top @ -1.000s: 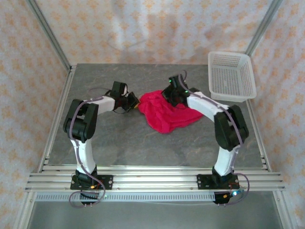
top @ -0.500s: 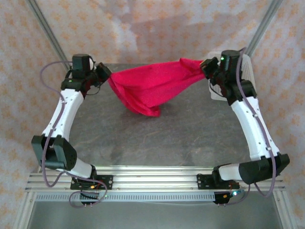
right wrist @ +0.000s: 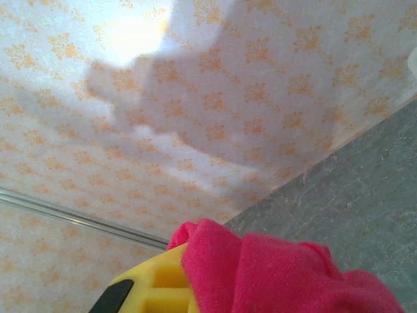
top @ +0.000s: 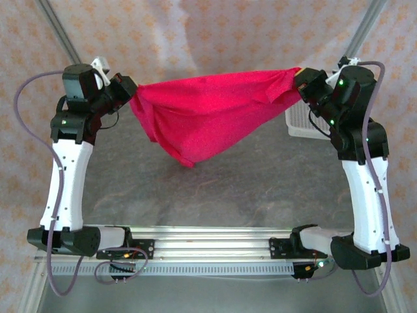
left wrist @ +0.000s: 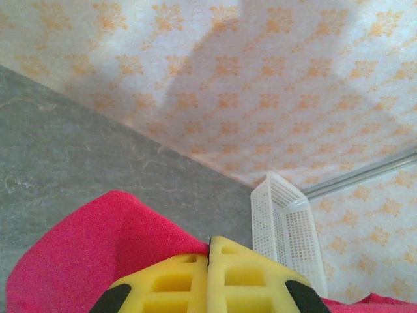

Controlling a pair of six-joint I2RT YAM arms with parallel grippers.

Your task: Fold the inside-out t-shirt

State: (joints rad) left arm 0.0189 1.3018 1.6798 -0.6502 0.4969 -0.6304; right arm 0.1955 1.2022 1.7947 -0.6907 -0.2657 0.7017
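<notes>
Now the bright red, soft cloth t-shirt (top: 208, 117) hangs stretched above the grey table (top: 260, 195), with the left gripper (top: 131, 98) and right gripper (top: 301, 82) each pinching an upper end. Best lower both evenly, cloth taut.

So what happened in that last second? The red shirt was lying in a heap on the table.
Both arms rose and swung apart. The left gripper and right gripper, each clamped on an edge of the t-shirt, lifted it up from the table and stretched it out between them, its middle sagging. The white basket stayed at the far right.
</notes>
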